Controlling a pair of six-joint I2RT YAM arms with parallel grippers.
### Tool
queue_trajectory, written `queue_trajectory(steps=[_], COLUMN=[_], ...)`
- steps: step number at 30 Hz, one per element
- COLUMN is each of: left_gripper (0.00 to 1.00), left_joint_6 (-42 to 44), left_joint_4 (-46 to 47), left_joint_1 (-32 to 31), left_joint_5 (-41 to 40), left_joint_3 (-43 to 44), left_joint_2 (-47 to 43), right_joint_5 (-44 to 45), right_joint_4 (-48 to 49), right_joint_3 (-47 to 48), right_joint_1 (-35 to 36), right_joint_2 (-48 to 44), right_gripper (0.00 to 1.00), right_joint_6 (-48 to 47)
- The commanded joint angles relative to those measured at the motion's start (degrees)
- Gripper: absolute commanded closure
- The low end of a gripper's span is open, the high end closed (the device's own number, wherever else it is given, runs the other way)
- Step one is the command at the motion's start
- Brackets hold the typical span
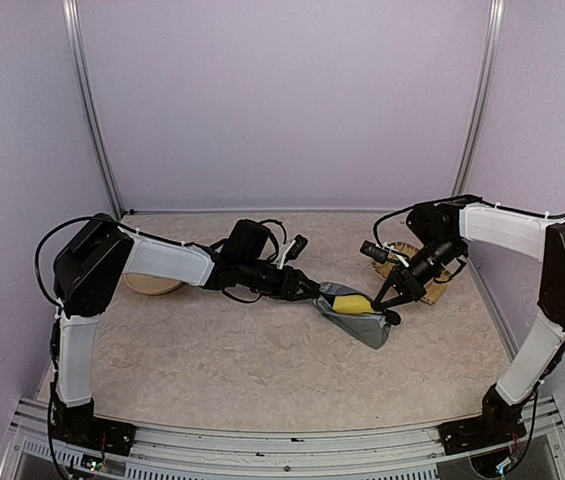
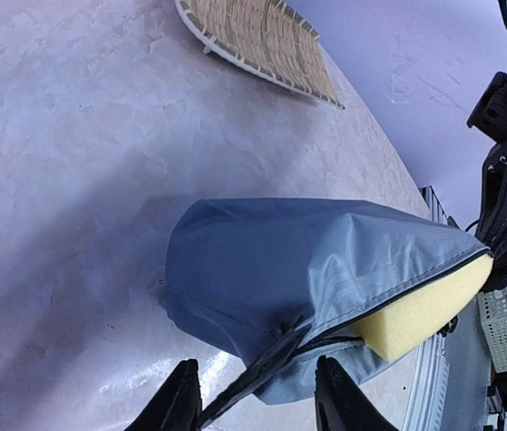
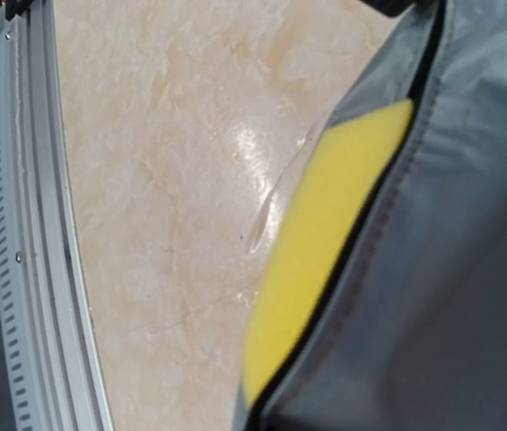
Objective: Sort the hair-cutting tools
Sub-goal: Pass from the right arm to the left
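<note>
The left hand stands half open astride the strap at the left end of the grey pouch. The right hand, closed, grips the pouch's right end.

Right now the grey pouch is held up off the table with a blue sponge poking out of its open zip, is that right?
Not quite. The sponge is yellow, not blue; the left wrist view shows it. The rest holds: the grey pouch is held up off the table by the right hand, sponge poking out of its open zip.

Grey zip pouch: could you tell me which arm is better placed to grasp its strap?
Probably left: the left hand straddles the pouch's strap, fingers apart. The right hand sits shut at the opposite end.
</note>
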Motion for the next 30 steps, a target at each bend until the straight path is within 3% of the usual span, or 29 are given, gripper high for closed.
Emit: queue_trajectory(steps=[1,4,9,13,19,25,28,30], left_gripper=[0.62,0.71,1.0,1.0,1.0,1.0,1.0,1.0], left_joint_6=[-0.81,-1.53,-2.89,-4.85,-9.48,-16.92,-18.05,-17.59], left_joint_4=[2.98,3.82,3.07,-2.2,-9.89,-7.36,-6.37,-6.53], left_joint_1=[0.52,0.61,0.41,-0.87,-7.13,-11.06,-12.05,-12.49], left_joint_5=[-0.75,0.18,2.03,1.95,-4.7,-10.46,-12.51,-13.95], left_joint_3=[0.12,0.68,0.8,-1.95,-10.28,-23.09,-26.43,-26.47], left_joint_2=[-2.24,-1.71,-2.54,-7.47,-19.15,-26.44,-28.01,-28.78], right_joint_5=[-0.42,-0.55,0.7,2.47,1.65,1.39,2.25,2.63], right_joint_4=[0.75,0.98,1.52,2.04,0.78,3.63,3.28,1.9], right_joint_3=[-0.06,-0.09,-0.15,-0.52,-0.96,-4.45,-4.63,-3.26], right_joint_1=[-0.56,-0.59,-0.68,-1.47,-1.67,1.32,4.32,4.61], right_joint_2=[0.35,0.39,0.35,-0.27,-2.28,-1.15,-0.23,-0.81], right_gripper=[0.99,0.99,0.99,1.0,1.0,0.99,0.95,0.86], right_joint_6=[0.13,0.22,0.94,3.07,4.41,3.47,2.2,1.07])
